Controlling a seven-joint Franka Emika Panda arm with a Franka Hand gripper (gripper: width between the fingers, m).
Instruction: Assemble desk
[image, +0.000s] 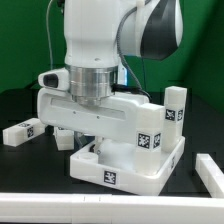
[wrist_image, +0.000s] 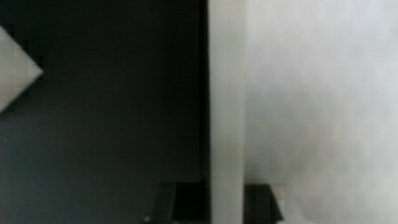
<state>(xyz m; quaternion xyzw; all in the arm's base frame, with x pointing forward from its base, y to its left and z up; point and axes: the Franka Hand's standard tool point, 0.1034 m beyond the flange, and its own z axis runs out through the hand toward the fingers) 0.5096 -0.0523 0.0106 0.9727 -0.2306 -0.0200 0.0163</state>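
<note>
The white desk tabletop (image: 150, 168) lies rim-up at the front centre of the black table, with tags on its side walls. One white leg (image: 175, 106) stands upright at its far corner on the exterior view's right. My hand (image: 100, 112) hangs low over the tabletop's left part, and its fingertips are hidden there. In the wrist view my gripper (wrist_image: 224, 206) is shut on a thin white wall of the tabletop (wrist_image: 224, 100), which runs straight between the dark fingertips (wrist_image: 187, 203). The broad white face of the tabletop (wrist_image: 320, 110) fills one side.
A loose white leg (image: 20, 132) lies at the exterior view's left, and another white leg (image: 62, 140) lies beside the hand. A white piece (image: 208, 172) sits at the front right. A pale strip (image: 60, 208) runs along the front edge.
</note>
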